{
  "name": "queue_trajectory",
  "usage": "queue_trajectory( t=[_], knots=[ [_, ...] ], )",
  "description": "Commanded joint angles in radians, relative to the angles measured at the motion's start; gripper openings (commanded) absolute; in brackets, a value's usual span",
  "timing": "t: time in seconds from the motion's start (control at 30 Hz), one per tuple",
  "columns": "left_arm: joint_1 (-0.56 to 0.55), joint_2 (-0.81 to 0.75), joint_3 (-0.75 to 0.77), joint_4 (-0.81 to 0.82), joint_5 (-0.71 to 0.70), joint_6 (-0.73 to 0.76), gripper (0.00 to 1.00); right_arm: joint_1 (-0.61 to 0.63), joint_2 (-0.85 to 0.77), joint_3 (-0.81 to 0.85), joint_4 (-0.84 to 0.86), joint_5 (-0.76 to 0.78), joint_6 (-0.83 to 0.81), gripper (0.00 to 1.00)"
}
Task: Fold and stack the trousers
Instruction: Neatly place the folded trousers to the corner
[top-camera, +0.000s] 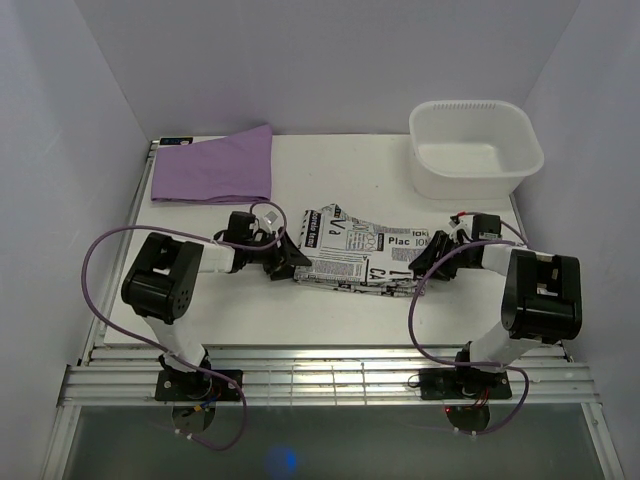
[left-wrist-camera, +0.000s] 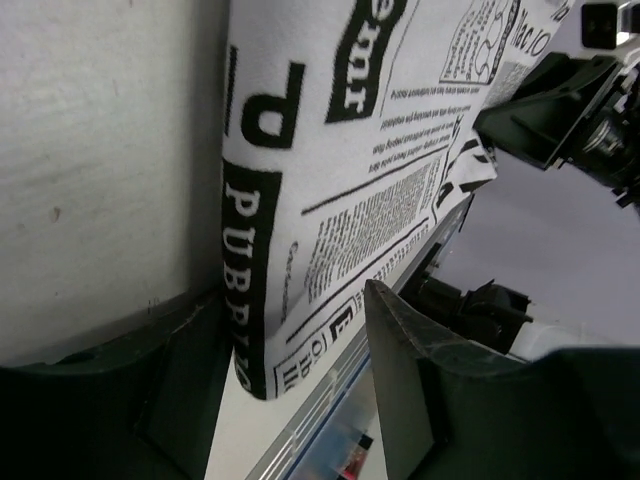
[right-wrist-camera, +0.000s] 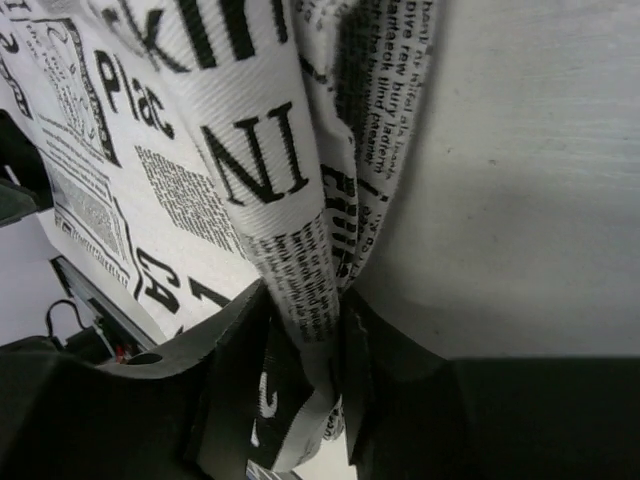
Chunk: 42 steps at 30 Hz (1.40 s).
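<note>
The trousers (top-camera: 360, 255), white with black newspaper print, lie folded in a flat bundle at the middle of the table (top-camera: 250, 310). My left gripper (top-camera: 290, 258) is low at their left end. In the left wrist view it (left-wrist-camera: 295, 300) is open, with the bundle's edge (left-wrist-camera: 250, 330) between the fingers, close to the left finger (left-wrist-camera: 190, 370) and apart from the right one (left-wrist-camera: 400, 380). My right gripper (top-camera: 425, 262) is at their right end. In the right wrist view it (right-wrist-camera: 305, 300) is shut on a bunched fold of the trousers (right-wrist-camera: 300, 260).
A plain purple folded cloth (top-camera: 215, 165) lies at the back left. A white plastic basin (top-camera: 475, 148) stands at the back right. The table's slatted metal front edge (top-camera: 330, 380) runs under the arm bases. White walls close in both sides.
</note>
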<state>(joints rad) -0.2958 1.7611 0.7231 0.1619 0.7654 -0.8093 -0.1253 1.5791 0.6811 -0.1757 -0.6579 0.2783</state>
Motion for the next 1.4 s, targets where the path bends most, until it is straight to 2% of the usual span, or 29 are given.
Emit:
queue_trajectory(
  t=[0.0, 0.03, 0.07, 0.1, 0.17, 0.2, 0.23, 0.27, 0.5, 0.63, 0.8, 0.93, 1.13, 1.17, 1.3, 1.37],
  knots=[
    [-0.008, 0.047, 0.038, -0.025, -0.129, 0.021, 0.63, 0.027, 0.084, -0.011, 0.005, 0.112, -0.008, 0.35],
    [-0.008, 0.043, 0.048, -0.033, -0.141, 0.03, 0.58, 0.035, 0.085, 0.018, 0.004, 0.109, -0.013, 0.29],
    [-0.008, 0.032, 0.058, -0.044, -0.162, 0.045, 0.47, 0.041, 0.085, 0.034, 0.001, 0.104, -0.016, 0.23],
    [-0.008, 0.028, 0.087, -0.082, -0.175, 0.088, 0.42, 0.049, 0.076, 0.047, 0.001, 0.095, -0.017, 0.11],
    [-0.008, 0.017, 0.116, -0.126, -0.204, 0.13, 0.31, 0.081, 0.062, 0.086, 0.005, 0.09, -0.013, 0.08],
    [-0.009, 0.005, 0.131, -0.157, -0.215, 0.178, 0.11, 0.093, 0.044, 0.096, 0.019, 0.084, -0.01, 0.08],
    [-0.009, -0.003, 0.157, -0.195, -0.225, 0.2, 0.03, 0.122, 0.035, 0.109, 0.027, 0.087, -0.007, 0.08],
    [-0.008, -0.011, 0.168, -0.214, -0.239, 0.22, 0.0, 0.14, 0.015, 0.138, 0.031, 0.096, -0.005, 0.08],
    [-0.006, -0.146, 0.248, -0.351, -0.397, 0.459, 0.0, 0.326, 0.01, 0.308, 0.091, 0.205, -0.014, 0.08],
    [0.015, -0.27, 0.251, -0.323, -0.494, 0.577, 0.0, 0.407, 0.061, 0.429, 0.145, 0.233, 0.01, 0.08],
    [0.084, -0.362, 0.312, -0.3, -0.515, 0.671, 0.0, 0.484, 0.159, 0.603, 0.237, 0.265, 0.025, 0.08],
    [0.174, -0.367, 0.361, -0.237, -0.515, 0.742, 0.0, 0.555, 0.261, 0.765, 0.28, 0.276, 0.025, 0.08],
    [0.294, -0.319, 0.415, -0.072, -0.505, 0.852, 0.0, 0.616, 0.475, 1.113, 0.332, 0.325, 0.022, 0.08],
    [0.328, -0.302, 0.429, -0.05, -0.505, 0.854, 0.0, 0.624, 0.543, 1.224, 0.334, 0.333, 0.022, 0.08],
    [0.45, -0.21, 0.498, 0.008, -0.479, 0.842, 0.0, 0.665, 0.728, 1.476, 0.369, 0.382, 0.025, 0.08],
    [0.484, -0.157, 0.535, 0.042, -0.466, 0.828, 0.0, 0.681, 0.815, 1.535, 0.445, 0.399, 0.039, 0.08]
  ],
)
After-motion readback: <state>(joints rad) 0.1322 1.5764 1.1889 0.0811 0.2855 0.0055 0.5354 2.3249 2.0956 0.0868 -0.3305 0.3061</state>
